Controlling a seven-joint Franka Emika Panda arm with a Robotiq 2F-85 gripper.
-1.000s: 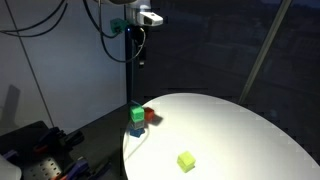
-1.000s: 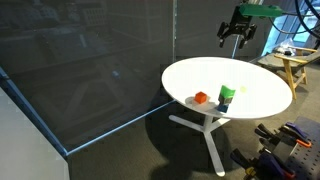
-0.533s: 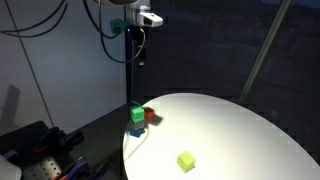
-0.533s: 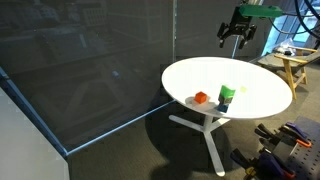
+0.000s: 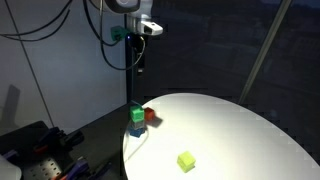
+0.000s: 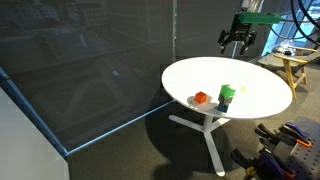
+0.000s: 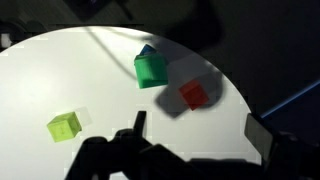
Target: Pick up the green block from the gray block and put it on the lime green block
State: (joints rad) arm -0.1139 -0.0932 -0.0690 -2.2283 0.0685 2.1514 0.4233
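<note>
**Q:** Where is the green block?

**A:** The green block [image 7: 150, 68] sits squarely on top of the gray block [image 5: 136, 130], forming a three-cube stack near the rim of a round white table [image 5: 240, 125]. In the wrist view, only a sliver of the blue cube peeks out behind the green one.

**Q:** What else is on the tabletop?

**A:** An orange-red block [image 7: 194, 95] lies just beside the stack. The wrist view shows a narrow gap between them. The lime green block [image 7: 64, 126] rests alone on the white surface, well apart from the stack and from the orange-red cube.

**Q:** And the robot?

**A:** In both exterior views the Robotiq gripper [image 6: 238, 44] hangs high in the air, pointing down, well above the tabletop and far from every block. Its dark fingers [image 7: 139, 124] are spread wide with nothing between them. In the wrist view they frame the bottom edge, with all the blocks lying beyond them. The room around the table is dim.
</note>
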